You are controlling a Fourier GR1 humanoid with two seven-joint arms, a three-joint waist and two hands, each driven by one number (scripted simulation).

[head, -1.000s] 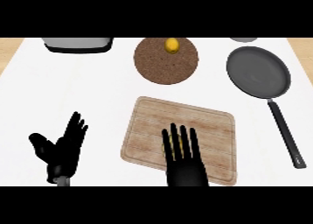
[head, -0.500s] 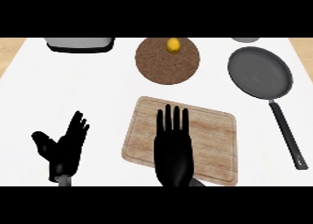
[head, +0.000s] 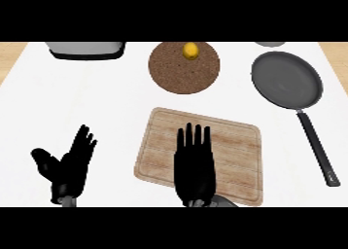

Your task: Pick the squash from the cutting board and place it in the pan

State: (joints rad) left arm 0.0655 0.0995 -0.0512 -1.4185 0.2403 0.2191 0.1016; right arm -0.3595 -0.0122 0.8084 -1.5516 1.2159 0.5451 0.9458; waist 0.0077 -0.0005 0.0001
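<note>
Grey pan (head: 287, 80) sits beyond and to the right of the right hand (head: 194, 168), nothing in it; yellow squash (head: 191, 50) lies on the cutting board under that hand, not on the brown round mat straight ahead. Right hand flat over the board, fingers straight, holding nothing, reached further forward and left than a second ago. Left hand (head: 68, 163) open, resting at lower left, unchanged.
</note>
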